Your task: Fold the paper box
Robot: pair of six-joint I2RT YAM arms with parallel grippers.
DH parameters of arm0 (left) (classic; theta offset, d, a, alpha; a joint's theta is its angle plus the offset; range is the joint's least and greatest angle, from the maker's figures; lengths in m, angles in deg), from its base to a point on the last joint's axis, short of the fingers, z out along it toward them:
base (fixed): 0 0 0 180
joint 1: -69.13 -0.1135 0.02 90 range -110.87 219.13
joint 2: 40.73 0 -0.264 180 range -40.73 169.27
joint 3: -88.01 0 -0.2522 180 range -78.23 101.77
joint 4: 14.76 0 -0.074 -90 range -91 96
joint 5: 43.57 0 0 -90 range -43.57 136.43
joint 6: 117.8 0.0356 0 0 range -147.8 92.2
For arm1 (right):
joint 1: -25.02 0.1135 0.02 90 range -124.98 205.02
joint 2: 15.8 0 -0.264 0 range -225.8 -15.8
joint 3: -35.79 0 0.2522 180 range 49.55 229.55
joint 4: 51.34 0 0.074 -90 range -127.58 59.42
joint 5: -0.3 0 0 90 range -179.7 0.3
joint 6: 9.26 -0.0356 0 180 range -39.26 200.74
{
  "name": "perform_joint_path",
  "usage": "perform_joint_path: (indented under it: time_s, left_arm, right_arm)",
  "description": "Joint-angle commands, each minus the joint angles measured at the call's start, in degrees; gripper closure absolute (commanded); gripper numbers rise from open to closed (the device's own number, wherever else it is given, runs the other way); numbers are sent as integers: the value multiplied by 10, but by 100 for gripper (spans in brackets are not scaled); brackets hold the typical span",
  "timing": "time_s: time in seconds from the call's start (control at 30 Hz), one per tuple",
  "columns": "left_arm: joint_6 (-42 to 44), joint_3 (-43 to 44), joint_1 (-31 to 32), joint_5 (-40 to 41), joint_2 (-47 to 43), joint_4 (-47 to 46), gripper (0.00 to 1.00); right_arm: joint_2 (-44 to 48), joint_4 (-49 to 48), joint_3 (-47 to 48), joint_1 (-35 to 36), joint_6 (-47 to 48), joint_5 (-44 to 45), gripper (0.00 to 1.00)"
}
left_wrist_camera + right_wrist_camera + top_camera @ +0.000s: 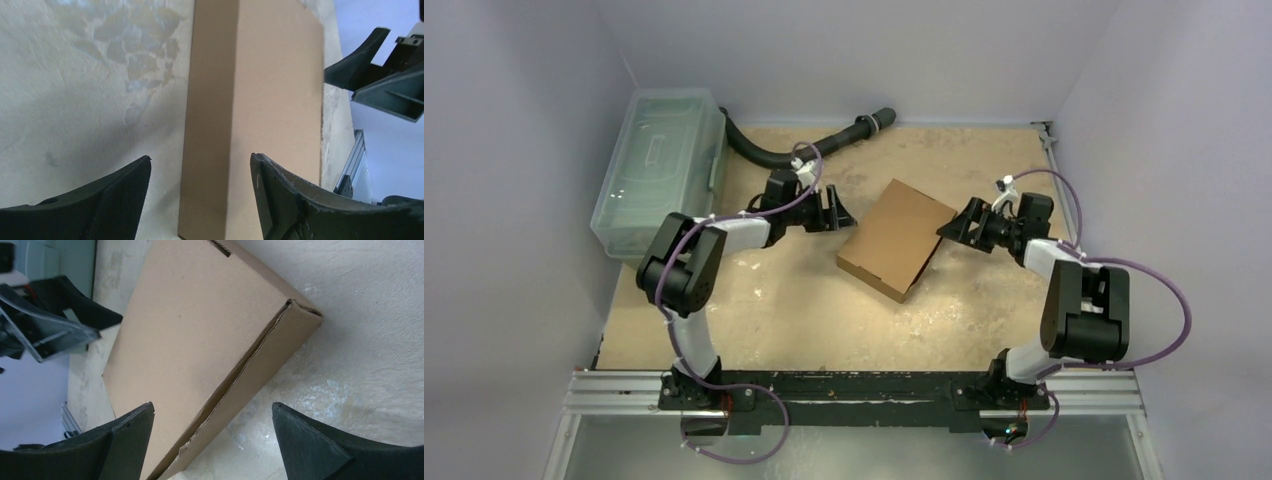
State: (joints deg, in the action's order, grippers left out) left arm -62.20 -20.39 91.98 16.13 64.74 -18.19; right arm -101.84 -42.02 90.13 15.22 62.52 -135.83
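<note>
The box [896, 238] lies flat near the middle of the table [804, 320], lid down, turned cornerwise between my two arms. My left jaws stand open just off its left side, holding nothing. My right jaws are open too, hanging at its right corner with nothing between them.

From the right wrist I see a seam [240, 370] along the side wall that looks slightly parted. It may be a flap not fully tucked, though the angle is too steep for me to be sure.

That seam is my worry. With neither pair of jaws pressing on it, the lid could lift and the flap spring out. If I push from one side only, the box will likely slide or spin on the table rather than close. If I nip the corner hard, I could crush the cardboard. My two pairs of jaws face each other across the box, so reaching in together risks a knock. The bin [659, 170] sits well apart.
</note>
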Motion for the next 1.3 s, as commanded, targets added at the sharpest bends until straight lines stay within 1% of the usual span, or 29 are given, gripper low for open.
perform_joint_path:
  time_s: [0.0,0.1,0.23,0.3,0.43,0.5,0.57,0.63,0.7,0.8,0.93,1.13,1.27]
  left_arm:
    - [-18,43,30,-37,44,-33,28]
    - [-20,57,49,-47,63,-31,29]
    - [-35,41,65,-58,66,-61,30]
    - [-45,31,71,-64,65,-78,30]
    - [-62,16,69,-58,55,-98,30]
    - [-77,4,56,-46,43,-108,27]
    - [-116,-27,35,-44,25,-158,21]
    - [-148,-69,14,-45,5,-213,15]
    - [-159,-89,6,-46,-13,-231,11]
    - [-166,-102,5,-56,-22,-238,10]
    - [-218,-132,10,-83,-2,-317,10]
    - [-252,-139,48,-101,50,-373,7]
    - [-284,-137,66,-105,74,-428,5]
  right_arm:
    - [-40,-54,10,-1,-58,-20,11]
    - [-87,-35,33,-1,-52,-35,15]
    - [-128,-39,37,-1,-62,-48,19]
    - [-140,-45,38,-1,-68,-66,24]
    - [-143,-42,31,-3,-64,-73,32]
    - [-147,-33,29,-9,-53,-72,38]
    - [-153,-20,27,-23,-41,-72,43]
    - [-165,-9,26,-41,-31,-77,46]
    - [-180,0,26,-56,-19,-84,48]
    - [-200,12,30,-68,-2,-92,51]
    - [-211,20,31,-81,10,-96,55]
    - [-234,35,30,-119,30,-96,60]
    - [-253,68,35,-133,47,-105,62]
